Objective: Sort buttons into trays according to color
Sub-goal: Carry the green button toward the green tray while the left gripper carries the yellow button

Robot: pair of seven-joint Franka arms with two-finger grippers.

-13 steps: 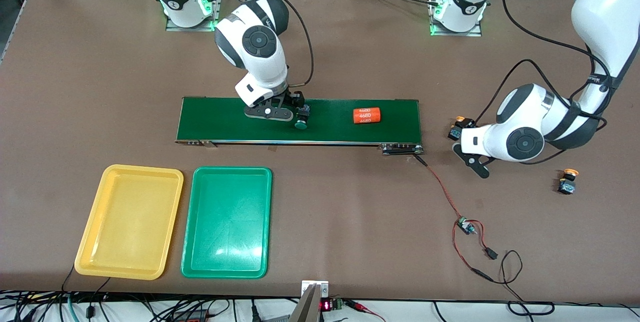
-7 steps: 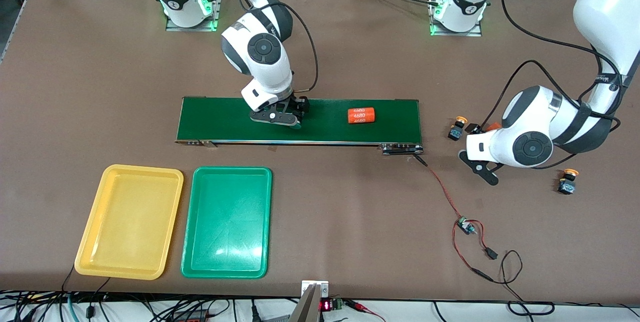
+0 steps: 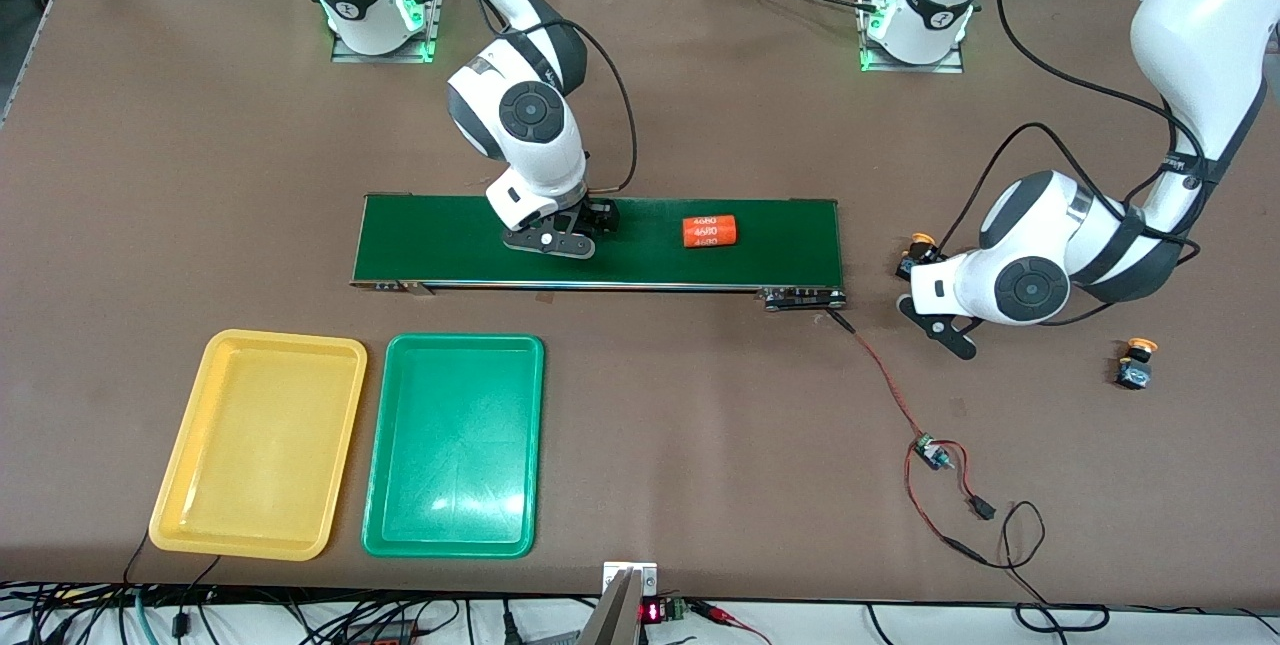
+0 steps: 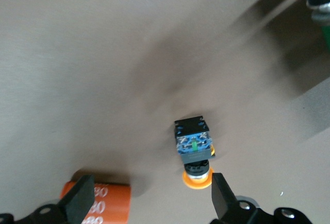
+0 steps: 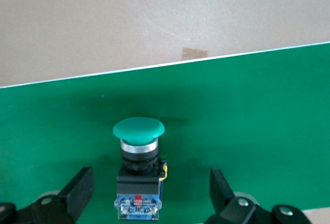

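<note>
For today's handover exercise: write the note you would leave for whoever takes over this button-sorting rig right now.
Right gripper: open, low over the belt, straddling the green button, not gripping.
Left gripper: open, by a yellow button on the table off the belt's end, beside an orange cylinder.
Another yellow button lies nearer the front camera.
Yellow tray and green tray: no buttons in them.
Done: nothing sorted. Left: all buttons.

orange cylinder [image 3: 709, 231] rides on belt [image 3: 780, 235], trays [image 3: 455, 445] unobstructed
</note>
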